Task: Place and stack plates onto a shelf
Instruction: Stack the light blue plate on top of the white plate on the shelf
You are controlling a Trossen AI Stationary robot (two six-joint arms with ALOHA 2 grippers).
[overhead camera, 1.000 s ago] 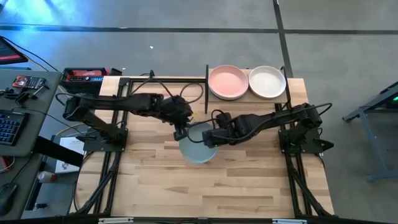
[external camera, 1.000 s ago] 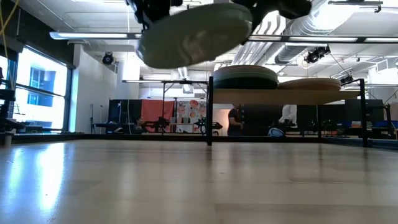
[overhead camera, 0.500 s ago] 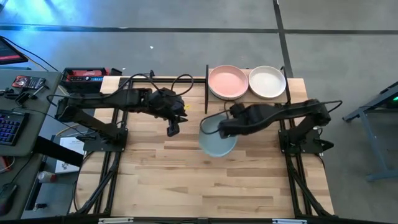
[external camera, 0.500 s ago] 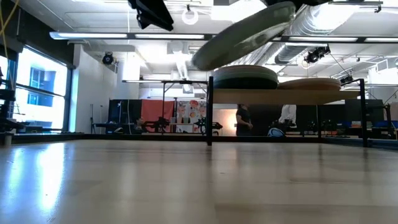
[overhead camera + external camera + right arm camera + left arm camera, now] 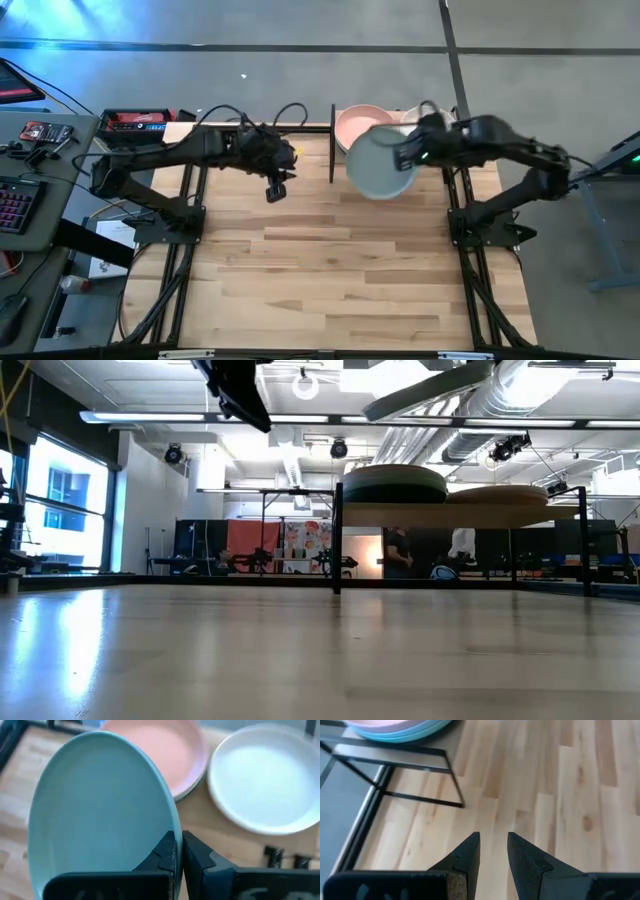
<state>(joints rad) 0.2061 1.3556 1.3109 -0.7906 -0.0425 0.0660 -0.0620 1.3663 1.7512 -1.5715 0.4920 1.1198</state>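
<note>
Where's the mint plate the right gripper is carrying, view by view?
High: mint plate overlapping the shelf's front edge, partly covering the pink plate.
Low: tilted, top edge, above the shelf.
Left wrist: not in view.
Right wrist: fills the left half, pinched by the right gripper.
Shared landmark: pink plate.

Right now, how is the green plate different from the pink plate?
The mint green plate is up in the air, pinched by the right tool; the pink plate lies on the shelf. The green one is tilted, while the pink one lies flat on a stack. Both are round and shallow.
</note>
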